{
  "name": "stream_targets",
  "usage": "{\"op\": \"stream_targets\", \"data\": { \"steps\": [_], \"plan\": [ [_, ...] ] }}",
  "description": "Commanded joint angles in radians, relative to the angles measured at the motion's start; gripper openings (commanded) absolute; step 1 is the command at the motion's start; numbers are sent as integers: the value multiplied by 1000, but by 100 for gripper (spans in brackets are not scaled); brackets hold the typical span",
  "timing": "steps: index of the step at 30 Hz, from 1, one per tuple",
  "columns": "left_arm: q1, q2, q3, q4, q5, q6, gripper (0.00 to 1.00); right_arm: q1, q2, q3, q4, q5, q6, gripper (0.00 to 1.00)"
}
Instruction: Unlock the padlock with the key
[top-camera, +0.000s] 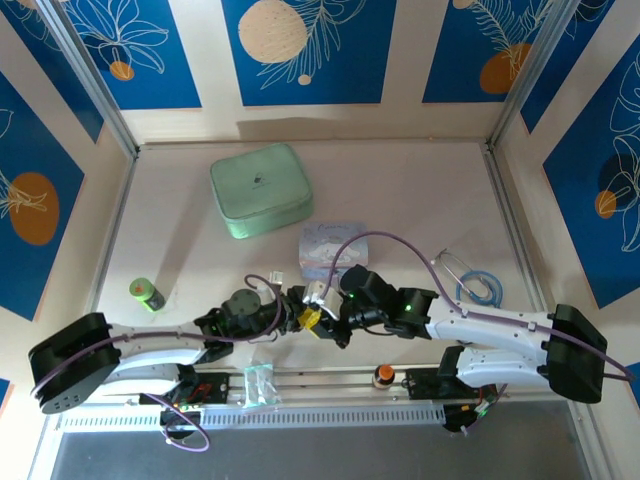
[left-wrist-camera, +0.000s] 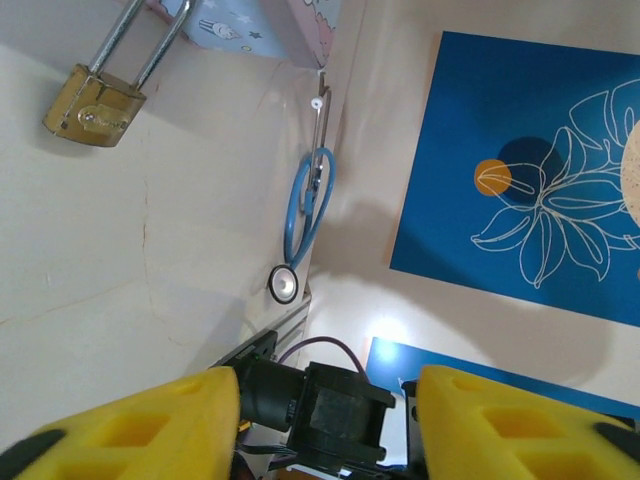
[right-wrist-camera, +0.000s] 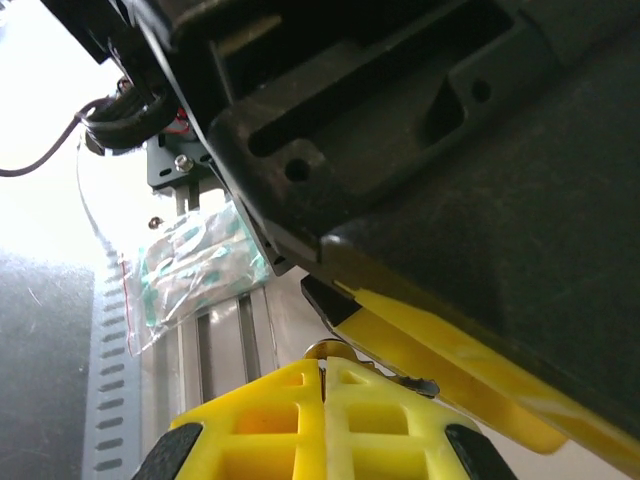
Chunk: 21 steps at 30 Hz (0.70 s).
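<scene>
The left claw (left-wrist-camera: 328, 425) was released and empty near the padlock (left-wrist-camera: 95, 105) on the worktop (left-wrist-camera: 120, 260); the right claw (right-wrist-camera: 325, 380) was clenched tight.

Bright even light, soft shadows, wrist-view glare

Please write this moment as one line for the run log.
left gripper open, empty | right gripper shut, gold bit at tips, probably key | padlock ahead of left gripper, apart
</scene>
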Motion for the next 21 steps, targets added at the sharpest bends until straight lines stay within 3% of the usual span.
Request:
{"op": "stream_targets", "data": {
  "steps": [1,5,14,21],
  "plan": [
    [-5,14,-3,65,23,-1,41,11,5,20,7,17,-46,0],
    [-6,11,-17,48,8,-5,30,15,7,9,22,39,-53,0],
    [-5,20,-12,-30,7,30,29,31,-5,-3,35,95,-51,0],
    [-7,107,-33,132,28,-22,29,101,24,-21,119,222,-48,0]
  ]
}}
